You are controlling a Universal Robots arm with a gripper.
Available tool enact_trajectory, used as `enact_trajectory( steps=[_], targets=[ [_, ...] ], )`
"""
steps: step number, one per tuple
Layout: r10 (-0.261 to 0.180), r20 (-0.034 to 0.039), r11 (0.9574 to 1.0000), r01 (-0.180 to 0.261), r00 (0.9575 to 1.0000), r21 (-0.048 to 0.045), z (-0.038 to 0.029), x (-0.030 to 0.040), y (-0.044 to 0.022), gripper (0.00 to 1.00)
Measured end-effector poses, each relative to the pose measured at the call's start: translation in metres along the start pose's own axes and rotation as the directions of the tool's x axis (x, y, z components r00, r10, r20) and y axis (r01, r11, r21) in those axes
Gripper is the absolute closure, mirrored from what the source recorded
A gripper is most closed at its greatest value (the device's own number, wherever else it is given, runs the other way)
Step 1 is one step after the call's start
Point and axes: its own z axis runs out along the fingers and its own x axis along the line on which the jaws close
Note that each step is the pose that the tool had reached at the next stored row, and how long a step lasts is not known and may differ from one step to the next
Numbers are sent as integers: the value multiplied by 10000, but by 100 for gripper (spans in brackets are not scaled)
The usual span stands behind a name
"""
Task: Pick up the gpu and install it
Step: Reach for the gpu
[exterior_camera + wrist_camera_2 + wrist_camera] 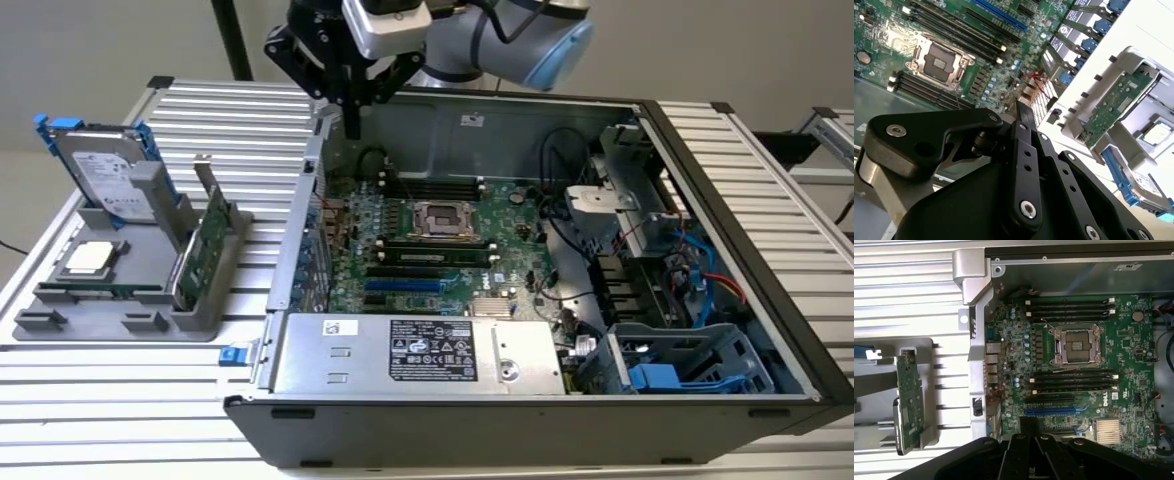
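Far from the lens, the claw (1025,109) hangs above a corner of the open case (441,435), fingers (1026,131) seemingly pressed together, empty. The gpu (198,250) stands on edge in a grey holder (80,326) on the surface (107,420), well apart. Travelling low risks clipping the case wall; a skewed grasp could jam the card.
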Motion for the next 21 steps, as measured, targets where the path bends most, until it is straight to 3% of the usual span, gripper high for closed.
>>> enact_trajectory(
  steps=[21],
  targets=[
    [-1,0,10000,1,10000,1,-9,398,-28,100]
  ],
)
